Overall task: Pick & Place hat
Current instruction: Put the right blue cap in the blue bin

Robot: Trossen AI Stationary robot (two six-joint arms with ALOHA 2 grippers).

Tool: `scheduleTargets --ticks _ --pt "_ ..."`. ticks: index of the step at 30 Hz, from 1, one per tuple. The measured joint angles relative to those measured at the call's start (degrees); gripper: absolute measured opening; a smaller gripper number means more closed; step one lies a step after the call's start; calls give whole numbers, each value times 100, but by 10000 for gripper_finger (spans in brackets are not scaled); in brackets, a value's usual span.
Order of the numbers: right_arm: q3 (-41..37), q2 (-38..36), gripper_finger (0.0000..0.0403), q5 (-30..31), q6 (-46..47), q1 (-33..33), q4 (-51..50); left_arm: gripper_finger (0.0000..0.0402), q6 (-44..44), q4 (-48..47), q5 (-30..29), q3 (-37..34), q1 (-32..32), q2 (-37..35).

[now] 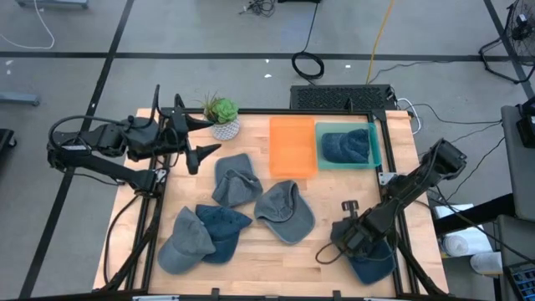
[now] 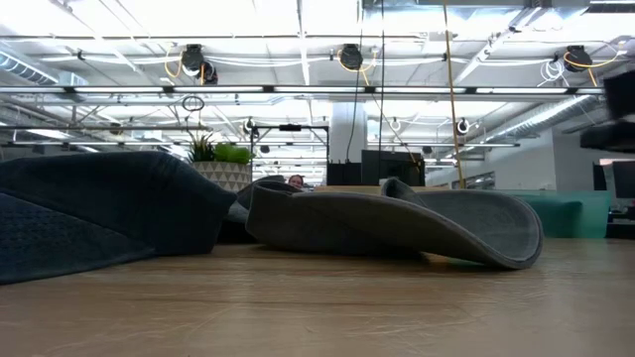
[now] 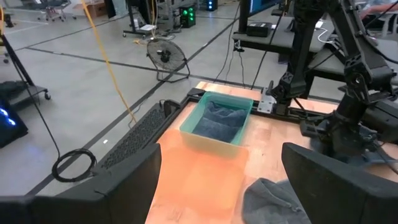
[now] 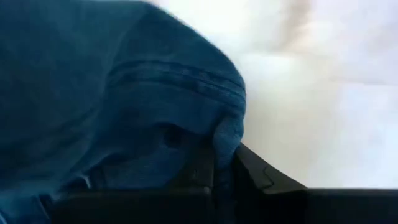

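Observation:
My right gripper (image 1: pixel 355 244) is down at the table's near right corner, shut on a dark blue hat (image 1: pixel 373 262) that fills the right wrist view (image 4: pixel 112 106). Several other hats lie flat on the wood: two grey ones (image 1: pixel 234 179) (image 1: pixel 285 210), a blue one (image 1: pixel 222 229) and a grey-blue one (image 1: pixel 183 244). One more blue hat (image 1: pixel 346 145) lies in the teal bin (image 1: pixel 376 147). My left gripper (image 1: pixel 197 139) hangs open above the table's far left part, beside the potted plant, touching nothing; in its wrist view its fingers (image 3: pixel 224 186) stand wide apart. My right gripper pinches a bunched fold of the blue hat's cloth (image 4: pixel 225 138) between its two fingers (image 4: pixel 255 171), just below a stitched seam. The cloth humps up over the fingertips. In the high view the hat lies under and beside the gripper on the table's corner; which part of the hat this is, I cannot tell.
An orange tray (image 1: pixel 292 146) lies left of the teal bin at the far edge. The potted plant (image 1: pixel 223 116) stands at the far left. In the low view the grey hat (image 2: pixel 397 224) and a dark hat (image 2: pixel 89 210) rise close ahead. Bare wood shows along the near edge, middle.

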Motion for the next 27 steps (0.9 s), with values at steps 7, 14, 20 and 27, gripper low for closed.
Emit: scheduleTargets --ticks 7,14,20,27 --pt "143 -454 10 579 335 -377 -944 340 -4 -40 0 -2 -1 0" --pt "155 -980 10 986 -4 -760 -1223 340 -6 -53 0 -2 -1 0" --pt "155 -1286 10 1051 -275 -1036 -1588 340 95 -71 0 -2 0 0" --pt "155 -1459 10 1370 -420 -1249 -1804 340 134 -68 4 -2 -1 0"
